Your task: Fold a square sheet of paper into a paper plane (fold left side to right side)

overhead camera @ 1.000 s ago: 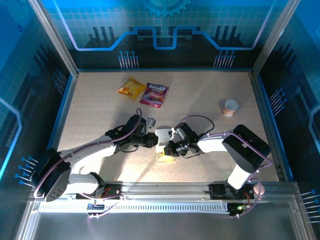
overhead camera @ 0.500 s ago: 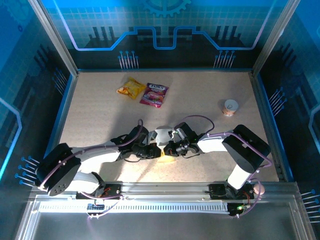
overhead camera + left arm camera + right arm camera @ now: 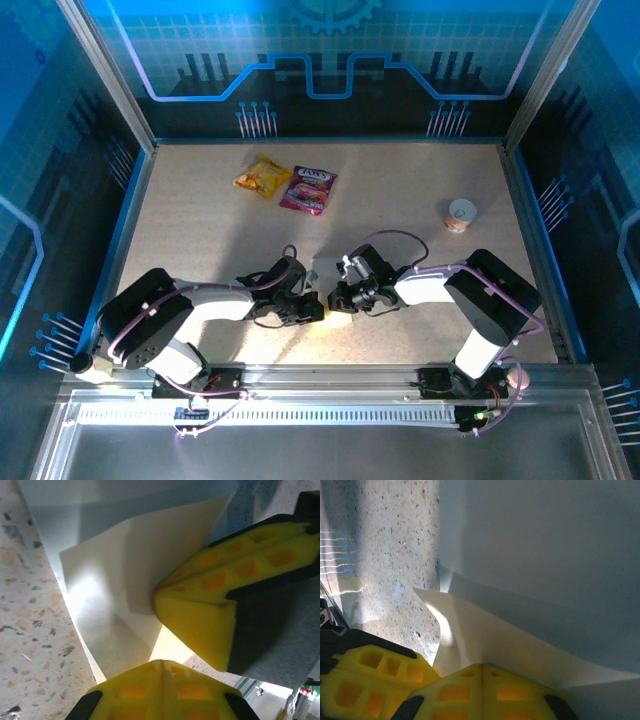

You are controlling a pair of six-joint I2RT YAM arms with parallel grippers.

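The square sheet of paper [image 3: 112, 580] lies partly folded on the speckled table, with white flaps and creases; one flap [image 3: 530, 550] rises in shadow. My left gripper [image 3: 162, 662] is shut, its tips at the paper's near edge. My right gripper [image 3: 482, 666] is shut too, its tips set against a crease. In the left wrist view the right gripper's yellow fingers [image 3: 200, 615] press onto the paper from the right. From above, the left gripper [image 3: 312, 308] and right gripper [image 3: 336, 298] meet tip to tip in the middle of the table, hiding most of the sheet.
A yellow snack packet [image 3: 262, 176] and a pink one [image 3: 308, 189] lie at the back left. A small round white cup [image 3: 461, 214] stands at the right. Blue walls ring the table, and the metal rail [image 3: 330, 378] runs along the near edge.
My left arm has swung lower and toward the near edge, bringing its gripper down beside the right one. The white paper seen from above is still partly in view. The right arm has stayed put.
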